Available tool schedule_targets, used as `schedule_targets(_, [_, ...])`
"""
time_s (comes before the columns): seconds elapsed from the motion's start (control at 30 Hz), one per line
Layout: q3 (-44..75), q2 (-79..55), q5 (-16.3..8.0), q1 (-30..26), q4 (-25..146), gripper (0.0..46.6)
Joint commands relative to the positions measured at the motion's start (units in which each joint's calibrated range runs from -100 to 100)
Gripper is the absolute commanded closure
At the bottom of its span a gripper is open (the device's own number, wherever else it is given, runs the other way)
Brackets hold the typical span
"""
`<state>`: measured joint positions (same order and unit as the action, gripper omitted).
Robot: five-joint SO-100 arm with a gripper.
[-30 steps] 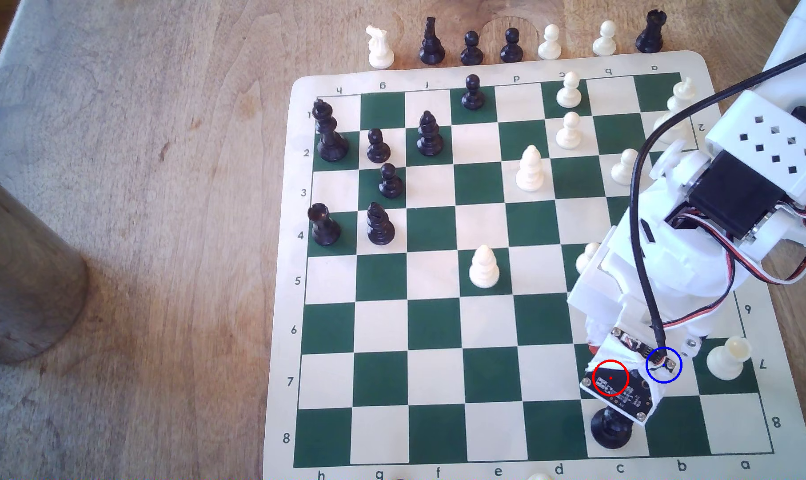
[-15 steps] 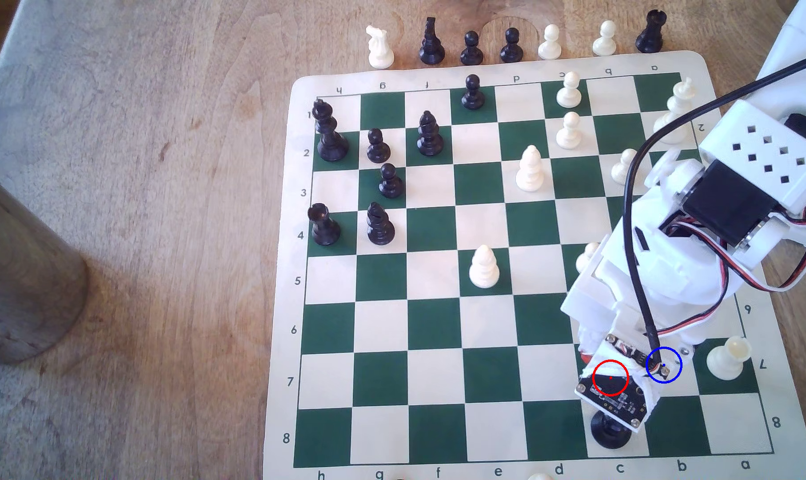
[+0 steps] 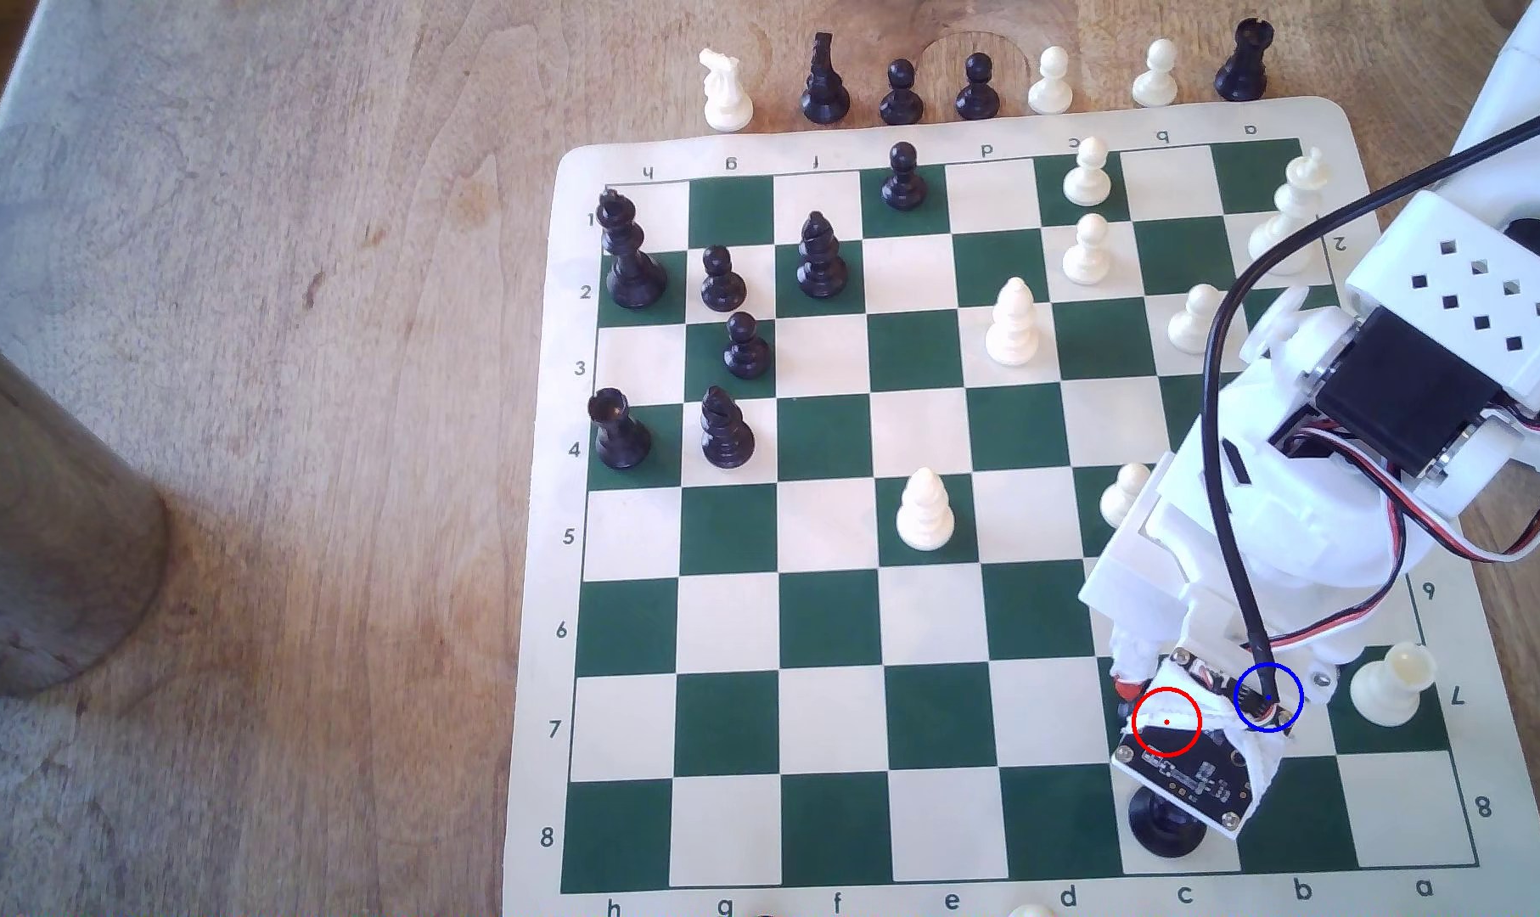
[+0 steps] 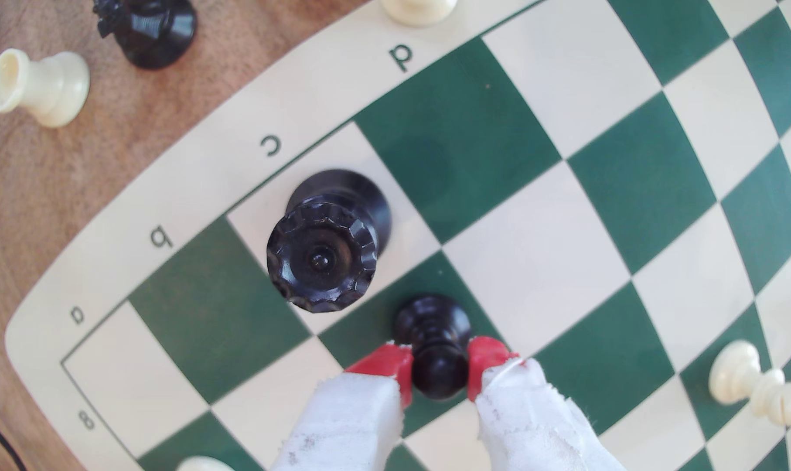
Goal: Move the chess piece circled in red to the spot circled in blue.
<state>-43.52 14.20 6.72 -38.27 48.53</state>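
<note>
In the wrist view the chess piece (image 4: 432, 319), a small glossy black pawn, stands on a dark green square. My gripper (image 4: 439, 364) is shut on its ball head, one red-tipped finger (image 4: 384, 364) pressing each side. In the exterior view my wrist (image 3: 1190, 767) covers the pawn and the red ring. The spot (image 3: 1309, 739) is the cream square to the exterior view's right of that one. The arm lies over most of it and over its blue ring.
A tall black crowned piece (image 4: 323, 258) stands one square from the pawn, towards the board's edge (image 3: 1168, 829). A white rook (image 3: 1388, 683) stands just right of the spot in the exterior view. More pieces stand further up the board and off it.
The wrist shifted slightly left in the exterior view, then back right and a little down. No chess piece on the board has visibly moved.
</note>
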Motion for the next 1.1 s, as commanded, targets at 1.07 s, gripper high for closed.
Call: schedule_targets(1.07, [-12.33,25.87,-3.22,-5.41,7.25,46.1])
